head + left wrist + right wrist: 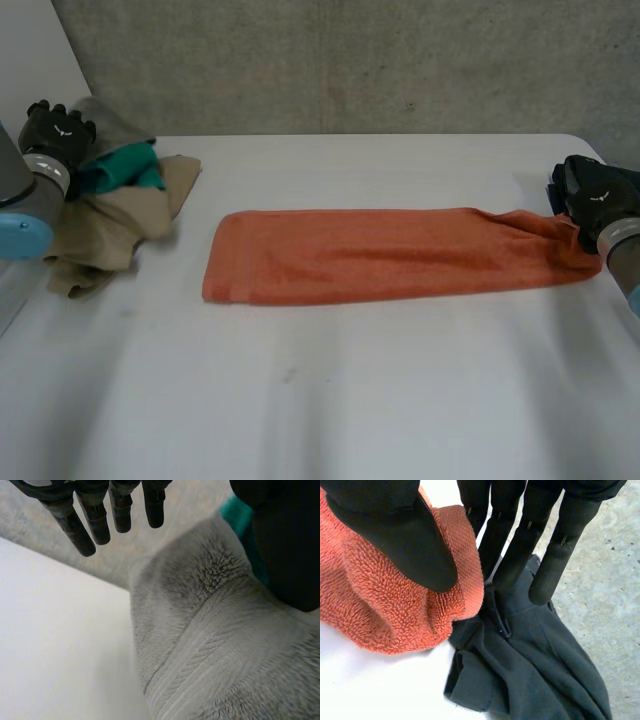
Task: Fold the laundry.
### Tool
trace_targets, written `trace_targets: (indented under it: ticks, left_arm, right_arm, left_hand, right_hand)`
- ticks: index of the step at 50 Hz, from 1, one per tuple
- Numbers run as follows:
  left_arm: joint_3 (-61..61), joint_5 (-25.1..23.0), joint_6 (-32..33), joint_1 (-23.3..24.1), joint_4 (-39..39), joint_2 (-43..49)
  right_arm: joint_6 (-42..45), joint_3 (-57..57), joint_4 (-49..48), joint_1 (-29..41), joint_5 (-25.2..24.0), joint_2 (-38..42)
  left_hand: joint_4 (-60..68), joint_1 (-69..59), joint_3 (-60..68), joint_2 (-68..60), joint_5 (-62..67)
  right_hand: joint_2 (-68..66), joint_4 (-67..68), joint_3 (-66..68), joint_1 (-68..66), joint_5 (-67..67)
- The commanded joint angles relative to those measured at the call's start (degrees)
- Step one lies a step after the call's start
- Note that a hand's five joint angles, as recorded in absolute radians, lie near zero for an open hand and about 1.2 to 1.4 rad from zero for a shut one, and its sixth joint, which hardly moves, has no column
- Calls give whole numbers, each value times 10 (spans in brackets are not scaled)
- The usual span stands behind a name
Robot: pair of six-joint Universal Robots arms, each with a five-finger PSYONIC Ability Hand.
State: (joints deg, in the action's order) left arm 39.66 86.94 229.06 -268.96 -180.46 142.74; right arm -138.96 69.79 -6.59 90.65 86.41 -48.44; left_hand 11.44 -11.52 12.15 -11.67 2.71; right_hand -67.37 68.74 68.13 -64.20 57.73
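One orange towel (360, 255) is lying as a long folded strip across the middle of the white table (300, 400). The right hand (595, 195) is pinching its bunched right end between thumb and straight fingers, beside a dark grey garment (530, 665). Farther back, at left: the left hand (55, 130) is hovering, fingers spread and holding nothing, over a grey towel (210, 645) heaped with teal cloth (120, 170) and tan cloth (110, 225).

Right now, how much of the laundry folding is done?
The orange towel looks folded once into a long strip. The right hand pinches its end, so it is mid-fold. Still to do: the heap by the open left hand, with a grey towel, teal cloth and beige cloth, plus a dark garment beside the right hand.
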Motion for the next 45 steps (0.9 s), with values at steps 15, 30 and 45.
trace_targets:
  ticks: [15, 30, 45]
  left_arm:
    - [271, -136, -133, 19, 122, -279]
    - [263, -121, -176, 28, 111, -280]
    - [260, -107, -202, 29, 110, -315]
  right_arm:
    - [32, -39, 25, -100, 6, -26]
    - [86, -159, 50, 81, 64, -39]
    - [201, -176, -136, 449, -56, 98]
  left_hand:
    - [-14, 15, -22, 17, -27]
    - [-14, 15, -22, 17, -27]
    - [-14, 15, -22, 17, -27]
  right_hand:
    - [-126, 113, 119, -158, 123]
    - [-126, 113, 119, -158, 123]
    - [-126, 113, 119, -158, 123]
